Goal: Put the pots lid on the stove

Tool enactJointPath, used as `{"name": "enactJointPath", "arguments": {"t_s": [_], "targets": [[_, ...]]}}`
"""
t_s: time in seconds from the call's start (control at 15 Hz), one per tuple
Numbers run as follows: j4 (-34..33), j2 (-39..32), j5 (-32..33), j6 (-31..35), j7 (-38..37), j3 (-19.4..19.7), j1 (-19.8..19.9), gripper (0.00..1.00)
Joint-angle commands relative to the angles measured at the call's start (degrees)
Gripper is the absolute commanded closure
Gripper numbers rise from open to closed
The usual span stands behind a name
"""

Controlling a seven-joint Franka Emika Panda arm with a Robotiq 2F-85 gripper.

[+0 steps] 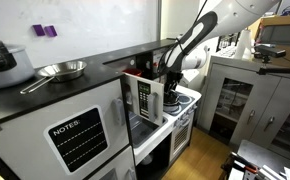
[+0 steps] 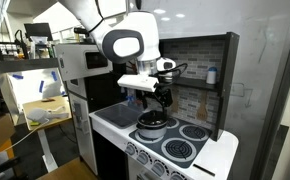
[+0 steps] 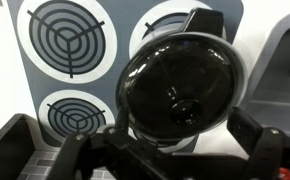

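Your claw (image 3: 165,140) hangs wide open and holds nothing. The lid (image 3: 180,85) sits on the pot (image 2: 152,127) straight beneath the claw, with its knob between the fingers. Bare stove (image 3: 35,85) burners lie off to the claw's side.

This is a lab or office room fitted out with a play kitchen rather than a real one. The white stove (image 2: 175,140) with its flat dark burners is toy-sized, and the unit beside it carries a chalkboard (image 1: 78,138) marked NOTES. A whiteboard wall (image 1: 85,25) rises behind the black countertop (image 1: 55,92), and in an exterior view cluttered work desks (image 2: 30,95) stand behind the kitchen set.
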State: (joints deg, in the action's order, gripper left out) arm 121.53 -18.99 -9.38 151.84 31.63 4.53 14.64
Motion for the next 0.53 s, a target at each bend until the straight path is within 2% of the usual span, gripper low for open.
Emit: {"name": "enactJointPath", "arguments": {"t_s": [0.0, 0.47], "targets": [[0.01, 0.1, 0.83, -0.05, -0.68, -1.06, 1.03, 0.0], [0.16, 0.39, 0.55, -0.02, -0.22, -1.41, 1.24, 0.0]]}}
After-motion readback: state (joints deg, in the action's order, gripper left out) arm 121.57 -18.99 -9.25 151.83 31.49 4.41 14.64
